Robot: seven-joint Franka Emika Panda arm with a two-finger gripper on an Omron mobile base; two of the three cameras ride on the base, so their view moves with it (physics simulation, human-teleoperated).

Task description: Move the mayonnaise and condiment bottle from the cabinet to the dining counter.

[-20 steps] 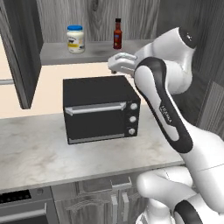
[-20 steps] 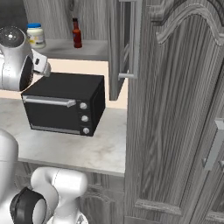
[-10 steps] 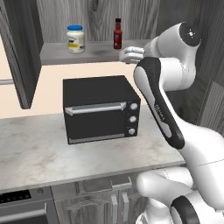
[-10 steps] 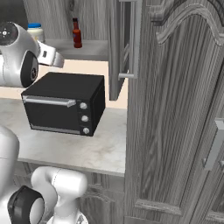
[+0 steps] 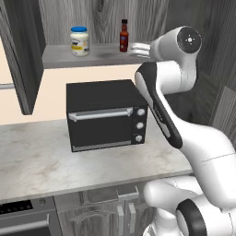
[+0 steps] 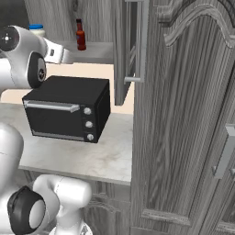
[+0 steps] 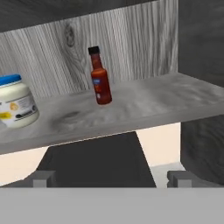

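The claw (image 5: 133,48) hangs wide open and empty beside the cabinet (image 5: 60,56) shelf, level with the condiment bottle (image 7: 100,78), likelier first than the mayonnaise (image 7: 15,106).

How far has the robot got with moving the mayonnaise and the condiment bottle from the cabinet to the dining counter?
Done: the cabinet stands open, and nothing more. The mayonnaise and the condiment bottle both stand upright on its shelf, apart from each other. In hand: the gripper, open and empty, is at shelf height just right of the bottle, not touching it. Left: grasp each item and carry both to the counter.
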